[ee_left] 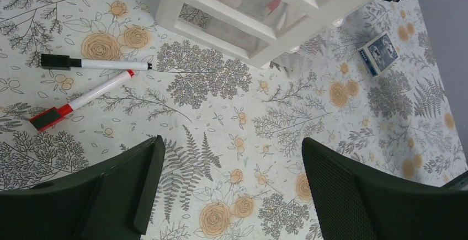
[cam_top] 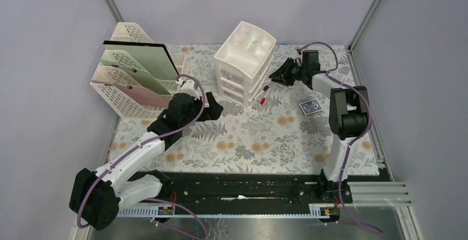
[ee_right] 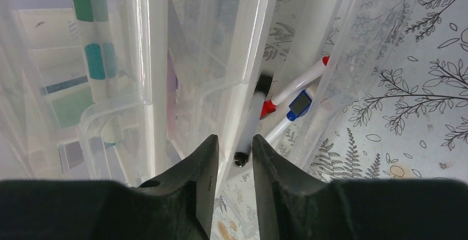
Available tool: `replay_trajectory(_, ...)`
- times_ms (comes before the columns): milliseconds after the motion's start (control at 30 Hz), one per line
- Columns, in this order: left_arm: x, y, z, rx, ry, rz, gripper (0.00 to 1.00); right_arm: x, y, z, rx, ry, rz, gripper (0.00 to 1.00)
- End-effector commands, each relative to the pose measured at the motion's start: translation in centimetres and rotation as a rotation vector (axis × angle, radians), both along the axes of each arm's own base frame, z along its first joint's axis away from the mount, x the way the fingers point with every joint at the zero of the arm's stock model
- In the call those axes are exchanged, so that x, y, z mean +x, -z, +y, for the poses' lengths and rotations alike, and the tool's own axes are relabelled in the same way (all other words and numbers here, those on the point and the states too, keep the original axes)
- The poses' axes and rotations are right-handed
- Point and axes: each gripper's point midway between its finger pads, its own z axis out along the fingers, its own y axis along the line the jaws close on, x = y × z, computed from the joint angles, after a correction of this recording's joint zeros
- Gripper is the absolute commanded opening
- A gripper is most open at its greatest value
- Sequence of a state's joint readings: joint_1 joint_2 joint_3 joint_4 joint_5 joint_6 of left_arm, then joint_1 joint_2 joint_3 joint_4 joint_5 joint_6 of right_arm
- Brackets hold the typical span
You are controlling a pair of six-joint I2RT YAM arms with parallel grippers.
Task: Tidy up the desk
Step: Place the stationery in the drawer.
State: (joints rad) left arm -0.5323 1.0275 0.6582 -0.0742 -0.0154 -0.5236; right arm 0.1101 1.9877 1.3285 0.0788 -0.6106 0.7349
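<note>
The desk is a tabletop under a pale cloth with fern leaves and orange flowers. My left gripper hangs open and empty over bare cloth in front of the white drawer unit. A black-capped marker and a red-capped marker lie on the cloth to its left. My right gripper is at the unit's pulled-out bottom drawer. Its fingers stand a narrow gap apart, straddling the tail of a black-capped marker that lies in the drawer beside a red marker and a blue one.
A cream lattice file rack with folders stands at the back left. A small blue card box lies on the cloth right of the drawer unit and also shows in the left wrist view. Metal rails and grey walls frame the desk.
</note>
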Motion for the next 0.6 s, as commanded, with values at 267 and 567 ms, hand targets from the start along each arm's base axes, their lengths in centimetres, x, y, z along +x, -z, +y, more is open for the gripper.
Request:
replay_trajectory(267,1.0,-1.3,0.6,0.107,0.026,-0.035,0.99,-0.3,-4.1,1.1,0.01,-0.097,-0.129,0.39)
replay_trajectory(567,2.2,0.6,1.8,0.329,0.082,0.04,0.99,-6.3,-10.2,0.8,0.05,-0.462,-0.455,0.43)
